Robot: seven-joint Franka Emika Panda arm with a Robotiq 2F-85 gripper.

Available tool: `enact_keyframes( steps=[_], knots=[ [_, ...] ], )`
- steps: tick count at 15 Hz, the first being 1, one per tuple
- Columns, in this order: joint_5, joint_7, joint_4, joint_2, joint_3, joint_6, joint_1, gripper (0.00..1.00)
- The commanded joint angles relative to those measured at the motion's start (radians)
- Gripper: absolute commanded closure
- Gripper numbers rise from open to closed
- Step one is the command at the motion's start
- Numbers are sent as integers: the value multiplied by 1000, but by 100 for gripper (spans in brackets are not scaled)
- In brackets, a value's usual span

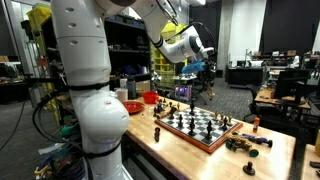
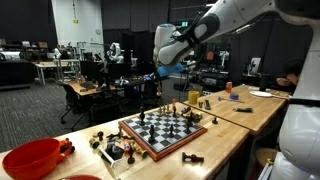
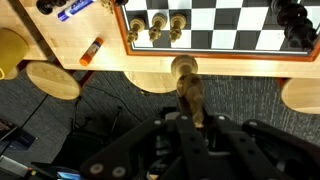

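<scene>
A pale wooden chess piece [image 3: 185, 80] is clamped in the gripper [image 3: 190, 108], its long axis running straight out from the fingers, base foremost. It hangs above the table [image 3: 120, 62] edge, just short of the chessboard [image 3: 215, 48], whose squares lie ahead of the fingers

Pale turned-wood chess piece [image 3: 187, 88], glossy wood-framed chessboard [image 3: 230, 49], smooth matt wooden table [image 3: 250, 62].
</scene>
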Motion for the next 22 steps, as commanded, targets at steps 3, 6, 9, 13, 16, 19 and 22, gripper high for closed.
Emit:
enact_keyframes(
  steps=[3,6,9,13,16,19,22],
  knots=[
    [89,-30,270,192,-32,-182,16,96],
    [131,-29,386,282,-61,-256,21,96],
    [171,-31,479,360,-89,-299,24,96],
    [225,-39,577,445,-113,-324,24,96],
    [255,-38,637,495,-127,-351,25,96],
    [275,-35,684,531,-140,-381,23,96],
    [294,-36,706,552,-149,-407,18,96]
  ],
)
